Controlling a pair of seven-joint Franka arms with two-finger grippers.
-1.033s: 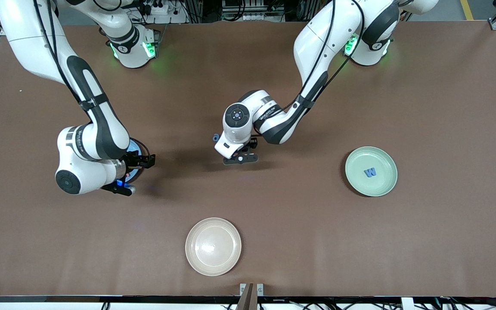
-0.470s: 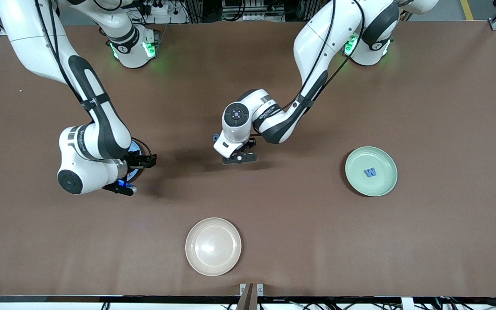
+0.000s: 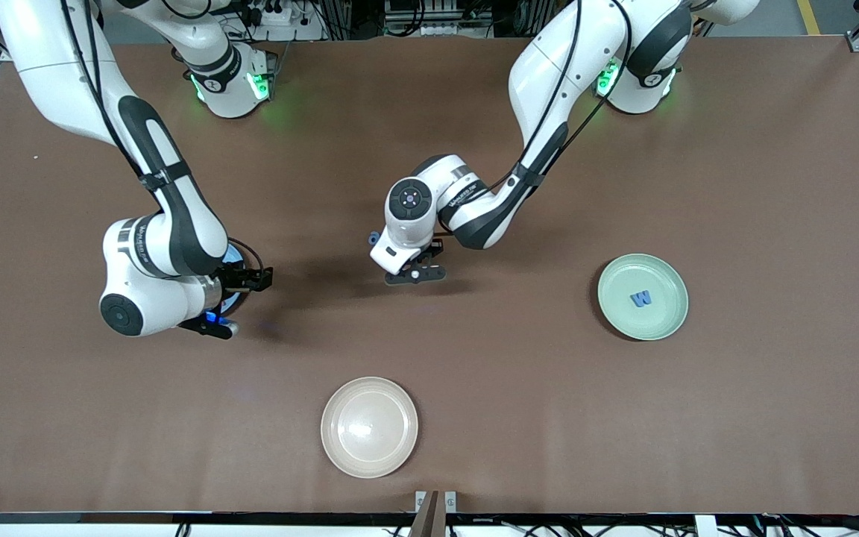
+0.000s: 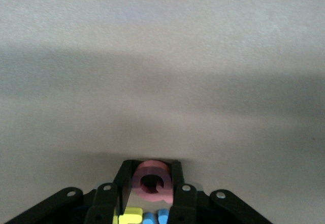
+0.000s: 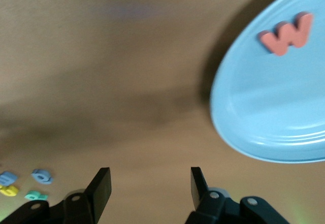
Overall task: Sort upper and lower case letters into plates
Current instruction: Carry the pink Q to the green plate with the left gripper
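Front view: left gripper (image 3: 414,273) is low over the table's middle; right gripper (image 3: 239,298) hangs above the light blue plate (image 3: 234,255). Left wrist view: fingers clamp a pink letter Q (image 4: 151,181). Right wrist view: right gripper's fingers (image 5: 100,186) spread empty beside the light blue plate holding a red w (image 5: 287,32).

A high front camera looks down across the whole table (image 3: 772,186) at both robots, while each wrist camera looks closely at the tabletop below.
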